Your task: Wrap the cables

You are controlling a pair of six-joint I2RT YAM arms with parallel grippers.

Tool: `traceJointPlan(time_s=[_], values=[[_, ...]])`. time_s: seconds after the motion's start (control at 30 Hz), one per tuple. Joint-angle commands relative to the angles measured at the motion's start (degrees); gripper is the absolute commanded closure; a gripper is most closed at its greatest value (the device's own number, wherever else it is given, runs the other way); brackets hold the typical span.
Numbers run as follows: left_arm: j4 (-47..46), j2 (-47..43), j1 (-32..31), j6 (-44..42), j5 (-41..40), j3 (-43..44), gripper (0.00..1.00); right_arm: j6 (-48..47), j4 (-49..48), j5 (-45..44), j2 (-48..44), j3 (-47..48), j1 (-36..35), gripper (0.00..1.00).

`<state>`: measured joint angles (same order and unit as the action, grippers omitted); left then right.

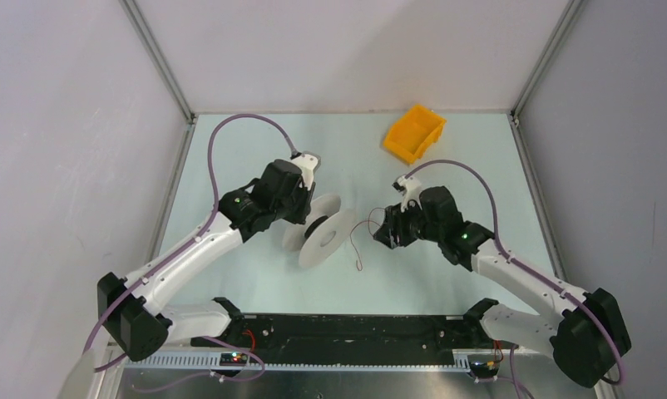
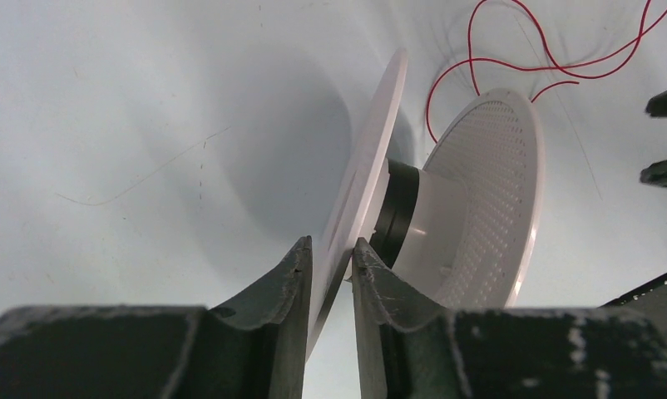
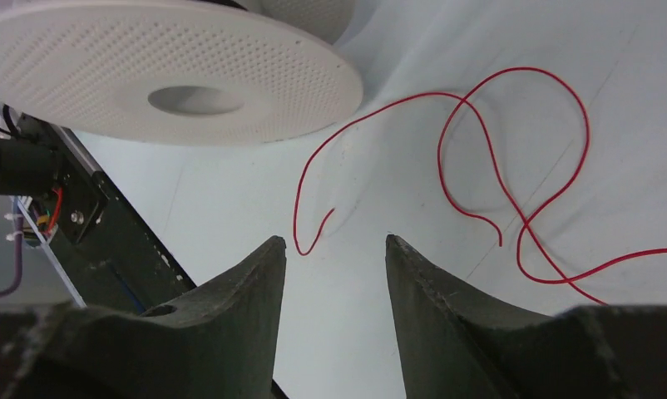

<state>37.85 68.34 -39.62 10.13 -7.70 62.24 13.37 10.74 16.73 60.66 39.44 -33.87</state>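
A white spool [image 1: 320, 234] with two round flanges stands tilted on the table's middle. My left gripper [image 1: 308, 218] is partly open around the rim of its plain flange [image 2: 370, 158], one finger on each side [image 2: 332, 253]. The perforated flange [image 2: 496, 179] is beyond it. The cable is a thin red wire [image 1: 355, 249] lying in loose loops on the table right of the spool [image 2: 546, 62]. My right gripper [image 1: 380, 233] is open and empty well above the table [image 3: 334, 245]. The wire's curled free end [image 3: 307, 237] lies beside its left fingertip, with more loops [image 3: 488, 141] ahead to the right.
An orange bin [image 1: 414, 133] sits at the back right of the table. A black rail [image 1: 347, 328] with electronics runs along the near edge between the arm bases. Metal frame posts stand at the back corners.
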Motion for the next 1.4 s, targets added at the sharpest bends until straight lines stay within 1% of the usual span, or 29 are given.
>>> traceJointPlan(time_s=[0.0,0.03,0.13,0.23,0.4,0.53,0.6,1.03,1.17,1.2,1.27,1.3,1.33,1.37], values=[[-0.95,-1.79,0.14,1.29,-0.27,1.39,0.72,2.57,-8.27,-0.58,0.43,-0.71,-1.91,0.48],[-0.89,-1.97,0.13,1.47,-0.41,1.39,0.72,6.64,-7.97,-1.77,1.81,-0.69,-2.41,0.49],[-0.85,-2.29,0.11,1.55,-0.36,1.15,0.72,13.17,-5.77,-4.44,5.26,-0.68,-4.79,0.49],[-0.69,-2.17,0.12,1.97,0.69,1.17,0.72,17.06,-6.87,-7.25,7.76,-0.73,-8.32,0.49],[-0.55,-3.1,0.13,3.26,2.7,-0.08,0.72,22.86,-9.11,-9.96,12.52,-0.68,-10.73,0.5],[-0.53,-3.95,0.12,3.59,2.29,-1.57,0.73,24.65,-10.12,-10.98,15.64,-0.69,-11.65,0.51],[-0.51,-4.28,0.07,3.84,2.52,-1.91,0.73,25.49,-12.11,-11.01,16.85,-0.68,-11.8,0.52],[-0.49,-4.25,0.12,3.84,3.61,-1.59,0.74,30.22,-15.15,-11.11,19.92,-0.69,-11.92,0.63],[-0.56,-4.45,0.12,3.84,3.33,-1.57,0.73,31.36,-16.51,-10.3,21.35,-0.68,-11.83,0.65],[-0.55,-4.45,0.12,3.84,3.14,-1.58,0.73,31.5,-16.6,-10.36,21.43,-0.7,-11.77,0.66],[-0.54,-4.54,0.12,3.8,2.84,-1.67,0.73,31.88,-16.3,-10.79,21.27,-0.69,-11.71,0.73],[-0.56,-4.79,0.1,3.66,2.72,-1.68,0.73,32.27,-16.11,-10.91,20.64,-0.69,-11.52,0.81],[-0.55,-4.92,0.13,3.53,2.7,-1.68,0.73,32.48,-15.82,-10.95,20.11,-0.68,-11.37,0.85],[-0.61,-5.37,0.08,3.19,2.61,-1.64,0.73,33.08,-15.65,-10.71,18.61,-0.68,-10.97,0.91]])
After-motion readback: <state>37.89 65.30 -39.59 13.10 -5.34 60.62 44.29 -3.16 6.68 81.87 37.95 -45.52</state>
